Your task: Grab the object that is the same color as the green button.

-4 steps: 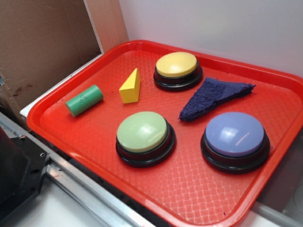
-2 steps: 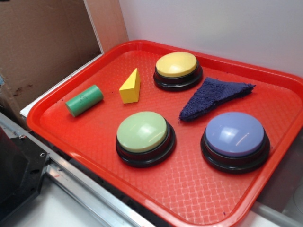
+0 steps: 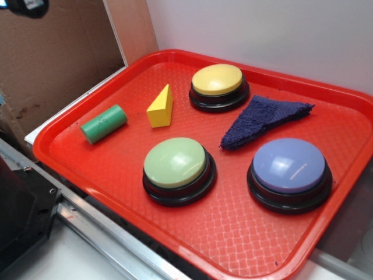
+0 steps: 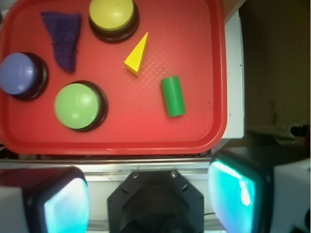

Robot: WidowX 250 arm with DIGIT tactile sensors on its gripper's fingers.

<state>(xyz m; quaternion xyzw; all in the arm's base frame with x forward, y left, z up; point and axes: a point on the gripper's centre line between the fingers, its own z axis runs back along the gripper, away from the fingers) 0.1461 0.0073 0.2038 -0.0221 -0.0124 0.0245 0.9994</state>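
A small green cylinder [image 3: 104,123] lies on its side at the left of the red tray [image 3: 192,245]; it also shows in the wrist view [image 4: 173,96]. The pale green dome button [image 3: 175,163] on a black base sits in the tray's front middle, and shows in the wrist view [image 4: 77,106]. My gripper [image 4: 150,196] hangs high above the tray's near-left edge, open and empty, with its two pads [image 4: 233,196] wide apart. Only a dark corner of it [image 3: 23,7] shows at the top left of the exterior view.
On the tray are also a yellow wedge block [image 3: 161,107], a yellow dome button [image 3: 218,80], a blue-purple dome button [image 3: 289,167] and a folded dark blue cloth [image 3: 260,119]. A cardboard wall [image 3: 52,52] stands left. A metal rail [image 3: 99,233] runs along the front.
A dark part of the gripper has come into the top left corner of the exterior view. Nothing on the tray has moved.
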